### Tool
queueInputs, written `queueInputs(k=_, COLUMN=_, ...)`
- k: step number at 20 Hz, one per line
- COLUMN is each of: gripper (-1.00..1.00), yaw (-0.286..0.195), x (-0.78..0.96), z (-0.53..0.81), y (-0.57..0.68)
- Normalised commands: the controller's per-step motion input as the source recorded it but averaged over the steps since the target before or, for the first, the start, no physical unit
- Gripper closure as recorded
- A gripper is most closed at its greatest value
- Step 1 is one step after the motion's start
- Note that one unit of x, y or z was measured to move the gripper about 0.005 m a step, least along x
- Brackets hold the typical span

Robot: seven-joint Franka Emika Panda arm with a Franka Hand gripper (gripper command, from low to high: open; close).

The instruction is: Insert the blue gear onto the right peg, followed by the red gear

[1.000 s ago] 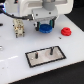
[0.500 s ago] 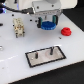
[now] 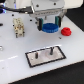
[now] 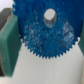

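Gripping the blue gear [image 3: 49,27] by its rim, the gripper [image 3: 49,25] is clamped on it above the white table [image 3: 15,60], beyond the dark plate [image 3: 45,55] with its right peg [image 3: 51,50]. Half a second ago it hung in much the same spot; the red gear [image 3: 65,31] lies unmoved just beside the blue gear. From the wrist, green fingers [image 4: 10,45] press the blue gear's [image 4: 47,32] toothed edge.

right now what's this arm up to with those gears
The Panda arm's gripper is at the flat bright-blue toothed plastic gear, fingers either side of it; whether it is lifted is unclear. The small red plastic gear sits untouched on the white table. The dark rectangular plate with its two thin grey pegs, including the right peg, is bare.
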Motion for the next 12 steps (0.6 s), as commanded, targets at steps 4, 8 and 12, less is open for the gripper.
queueInputs(k=4, gripper=1.0, yaw=0.0, x=0.85, z=0.1, y=-0.23)
queueInputs(k=8, gripper=1.0, yaw=0.0, x=0.74, z=0.04, y=-0.17)
queueInputs(k=12, gripper=1.0, yaw=0.0, x=0.64, z=0.03, y=-0.12)
